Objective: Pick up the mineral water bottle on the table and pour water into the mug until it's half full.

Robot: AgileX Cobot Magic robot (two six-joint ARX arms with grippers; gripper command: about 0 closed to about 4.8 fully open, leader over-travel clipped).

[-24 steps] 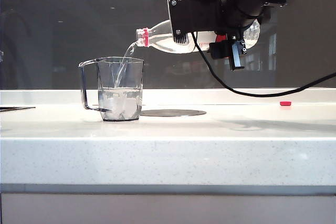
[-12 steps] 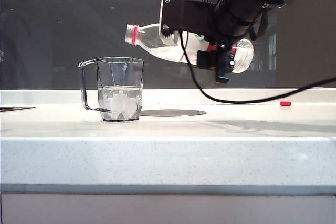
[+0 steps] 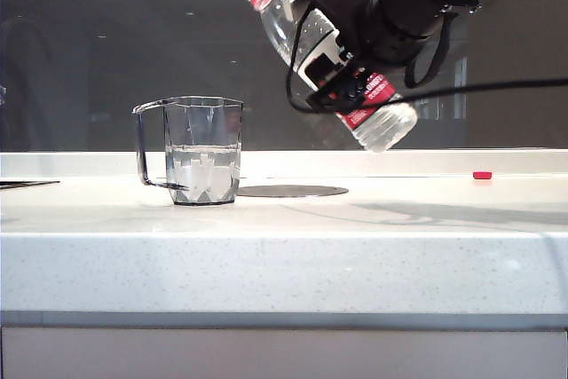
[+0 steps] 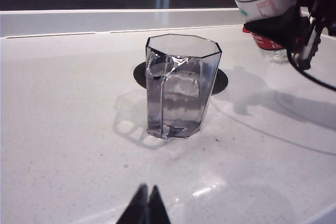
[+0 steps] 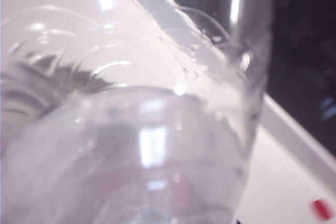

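One clear, faceted plastic mug [image 3: 203, 150] with a thin angular handle stands upright on the white speckled stone-like desk [image 3: 284, 259], holding clear water [image 3: 203, 170] to roughly half its height. Just behind the mug, a flat round grey disc [image 3: 292, 191] sits flush in the desk. Above and to the right of the mug, well clear of its rim, the right gripper [image 3: 342, 59] holds the tall clear plastic mineral water bottle [image 3: 293, 28] in the air, its jaws clamped around the red-and-white labelled body. The bottle is tilted, its red-ringed neck pointing up toward the mug's side and its base hanging lower, away from the mug. The right wrist view is filled by the bottle's clear wall, with water inside. The left gripper [image 4: 145, 209] hovers low over the desk in front of the mug, on the handle side, its dark jaws pressed together with nothing between them. Far right of the mug, a small red object [image 3: 482, 175] lies on the desk.
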